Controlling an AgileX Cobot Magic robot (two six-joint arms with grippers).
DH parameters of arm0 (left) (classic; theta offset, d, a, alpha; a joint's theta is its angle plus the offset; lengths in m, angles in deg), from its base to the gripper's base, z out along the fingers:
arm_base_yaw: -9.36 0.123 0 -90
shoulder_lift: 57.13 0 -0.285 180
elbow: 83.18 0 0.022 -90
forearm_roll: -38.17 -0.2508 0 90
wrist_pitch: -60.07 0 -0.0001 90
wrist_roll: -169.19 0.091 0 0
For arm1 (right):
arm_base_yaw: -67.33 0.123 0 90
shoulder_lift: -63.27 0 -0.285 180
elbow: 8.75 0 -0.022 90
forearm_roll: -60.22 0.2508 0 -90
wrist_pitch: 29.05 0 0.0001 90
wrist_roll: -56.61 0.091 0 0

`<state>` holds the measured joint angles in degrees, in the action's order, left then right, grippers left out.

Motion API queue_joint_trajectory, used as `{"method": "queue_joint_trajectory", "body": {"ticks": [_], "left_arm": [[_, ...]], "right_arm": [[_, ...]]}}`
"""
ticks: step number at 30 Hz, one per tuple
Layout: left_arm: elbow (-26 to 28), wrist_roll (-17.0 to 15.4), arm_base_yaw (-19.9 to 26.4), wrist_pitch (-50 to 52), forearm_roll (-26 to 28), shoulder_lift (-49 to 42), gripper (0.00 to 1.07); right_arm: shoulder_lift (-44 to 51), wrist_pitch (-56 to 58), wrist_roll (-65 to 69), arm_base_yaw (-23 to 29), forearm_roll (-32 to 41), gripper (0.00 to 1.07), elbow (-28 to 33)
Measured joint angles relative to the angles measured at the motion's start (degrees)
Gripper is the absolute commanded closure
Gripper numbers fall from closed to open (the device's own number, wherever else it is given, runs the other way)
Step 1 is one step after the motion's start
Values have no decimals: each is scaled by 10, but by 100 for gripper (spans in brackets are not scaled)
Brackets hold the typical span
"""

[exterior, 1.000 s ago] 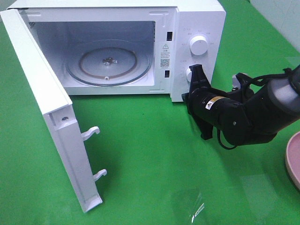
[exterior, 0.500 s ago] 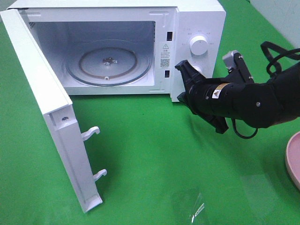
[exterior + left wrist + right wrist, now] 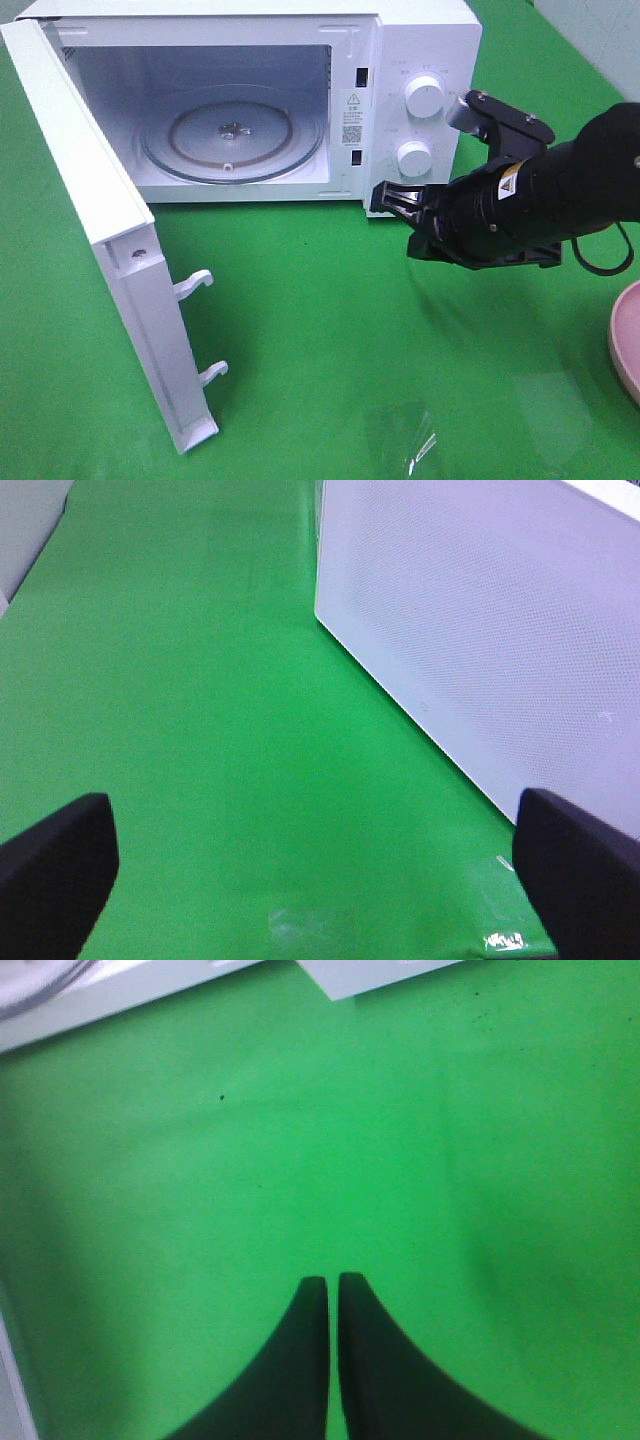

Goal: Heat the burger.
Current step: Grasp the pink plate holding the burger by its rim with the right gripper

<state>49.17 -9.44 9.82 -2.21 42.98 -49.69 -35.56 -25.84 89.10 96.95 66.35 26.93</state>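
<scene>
You can't see the burger in any view. Only the rim of a pink plate [image 3: 625,340] shows, well behind your right end effector [image 3: 385,198], which is clenched on nothing over the green worktop [image 3: 320,330]. Your left end effector [image 3: 312,815] gapes wide, empty. Expect a light, squashy burger with a glossy, slippery bun — cup its sides gently. The smooth white microwave [image 3: 420,40] — glass turntable [image 3: 232,130] inside — stands open just ahead.
</scene>
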Motion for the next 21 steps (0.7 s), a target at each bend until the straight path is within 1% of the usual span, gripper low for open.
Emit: {"method": "queue_joint_trajectory", "body": {"ticks": [3,4,7,8,9,10,11,12,13,14,15,16,17,18,21], "left_arm": [[0,0,0,0,0,0,5],[0,0,0,0,0,0,5],[0,0,0,0,0,0,5],[0,0,0,0,0,0,5],[0,0,0,0,0,0,5],[0,0,0,0,0,0,5],[0,0,0,0,0,0,5],[0,0,0,0,0,0,5],[0,0,0,0,0,0,5],[0,0,0,0,0,0,5],[0,0,0,0,0,0,5],[0,0,0,0,0,0,5],[0,0,0,0,0,0,5],[0,0,0,0,0,0,5],[0,0,0,0,0,0,5]], "right_arm": [[17,27,-34,0,-1,98,0],[34,64,-70,0,-1,94,-3],[41,80,-84,0,-1,91,-7],[59,142,-131,0,-3,77,-21],[69,175,-163,0,-3,64,-29],[69,175,-163,0,-3,64,-29],[74,193,-182,0,-5,55,-33],[74,193,-182,0,-5,55,-33],[87,217,-210,0,-5,37,-36],[87,217,-210,0,-5,37,-36],[97,238,-231,0,-5,21,-36],[97,238,-231,0,-5,21,-36],[106,258,-242,0,-9,10,-37],[111,280,-245,0,-14,6,-37],[112,305,-246,-1,-18,7,-37]]}}
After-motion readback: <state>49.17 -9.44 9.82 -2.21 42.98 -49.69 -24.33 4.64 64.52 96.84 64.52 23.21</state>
